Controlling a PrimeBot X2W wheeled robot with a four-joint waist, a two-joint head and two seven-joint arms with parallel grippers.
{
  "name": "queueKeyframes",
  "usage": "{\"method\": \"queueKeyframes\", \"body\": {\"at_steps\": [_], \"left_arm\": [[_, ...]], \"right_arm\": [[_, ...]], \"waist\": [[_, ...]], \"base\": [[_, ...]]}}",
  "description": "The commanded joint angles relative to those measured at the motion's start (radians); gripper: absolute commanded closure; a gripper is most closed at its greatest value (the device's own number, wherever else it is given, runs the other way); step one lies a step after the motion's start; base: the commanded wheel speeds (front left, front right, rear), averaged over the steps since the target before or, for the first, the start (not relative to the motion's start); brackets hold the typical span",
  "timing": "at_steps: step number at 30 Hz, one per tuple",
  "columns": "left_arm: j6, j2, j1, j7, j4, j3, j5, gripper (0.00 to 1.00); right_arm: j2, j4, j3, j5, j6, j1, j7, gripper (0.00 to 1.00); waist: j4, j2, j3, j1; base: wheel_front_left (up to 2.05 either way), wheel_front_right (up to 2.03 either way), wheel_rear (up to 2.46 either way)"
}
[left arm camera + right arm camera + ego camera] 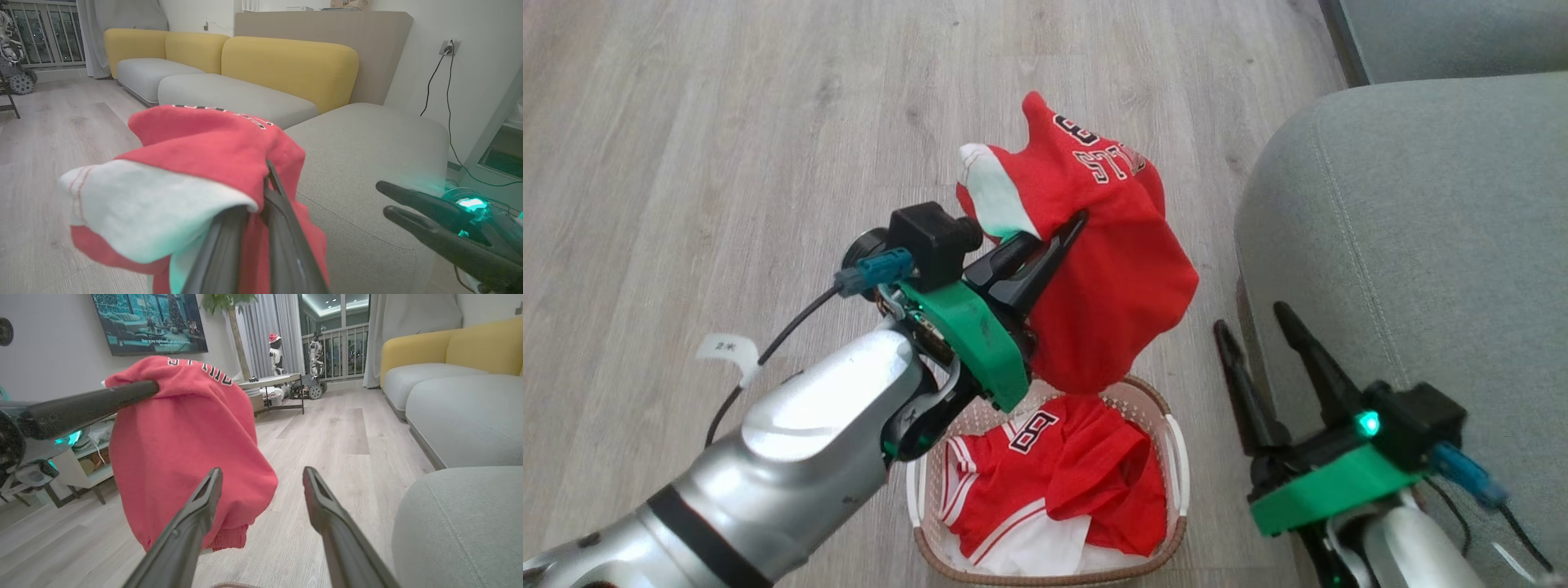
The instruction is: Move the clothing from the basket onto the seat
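My left gripper [1072,229] is shut on a red jersey [1107,269] with a white panel and black-white lettering, and the garment hangs in the air above the basket [1174,457]. The left wrist view has the same jersey [212,163] bunched around the fingers [282,228]. More red and white clothing [1062,482] lies in the cream basket on the floor. The grey-green seat [1413,237] is to the right. My right gripper [1254,320] stands open and empty beside the seat's edge; its fingers [192,522] spread wide in the right wrist view, with the jersey [184,449] to their left.
Pale wood floor [727,147] stretches to the left and ahead. A yellow-backed sofa [286,69] runs behind the seat. A low table [273,381] and small robots stand far off by the window. A power cable [449,122] hangs on the wall.
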Motion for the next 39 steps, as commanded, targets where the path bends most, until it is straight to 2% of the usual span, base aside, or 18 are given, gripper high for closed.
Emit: {"method": "queueKeyframes", "body": {"at_steps": [1,17,32,33,34,35,39], "left_arm": [[0.002,0.029,-0.060,-0.002,-0.033,0.040,-0.001,1.00],[-0.015,-0.004,-0.067,0.010,-0.044,0.001,0.007,1.00],[-0.038,-0.039,-0.074,0.013,-0.032,-0.033,0.013,1.00],[-0.038,-0.040,-0.074,0.013,-0.031,-0.034,0.012,1.00],[-0.038,-0.040,-0.075,0.012,-0.030,-0.034,0.011,1.00],[-0.039,-0.040,-0.075,0.012,-0.029,-0.034,0.011,1.00],[-0.038,-0.037,-0.074,0.011,-0.026,-0.033,0.008,1.00]], "right_arm": [[-0.019,-0.022,0.042,0.013,0.000,-0.070,0.013,0.00],[-0.086,0.170,0.256,0.099,0.000,-0.354,0.133,0.00],[-0.064,0.358,0.414,0.165,0.000,-0.499,0.127,0.00],[-0.061,0.370,0.418,0.167,0.000,-0.503,0.120,0.22],[-0.058,0.380,0.422,0.170,0.000,-0.507,0.112,0.75],[-0.055,0.389,0.426,0.173,0.000,-0.511,0.102,1.00],[-0.052,0.414,0.435,0.184,0.000,-0.521,0.062,1.00]], "waist": [[0.001,-0.0001,0.002,0.0001],[0.038,-0.0001,0.008,0.0001],[0.093,-0.0001,0.007,0.0001],[0.095,-0.0001,0.007,0.0001],[0.097,-0.0001,0.008,0.0001],[0.099,-0.0001,0.007,0.0001],[0.100,-0.0001,0.008,0.0001]], "base": [[0.00,0.00,0.00],[0.00,0.00,0.00],[0.00,0.00,0.00],[0.00,0.00,0.00],[0.00,0.00,0.00],[0.00,0.00,0.00],[0.00,0.00,0.00]]}}
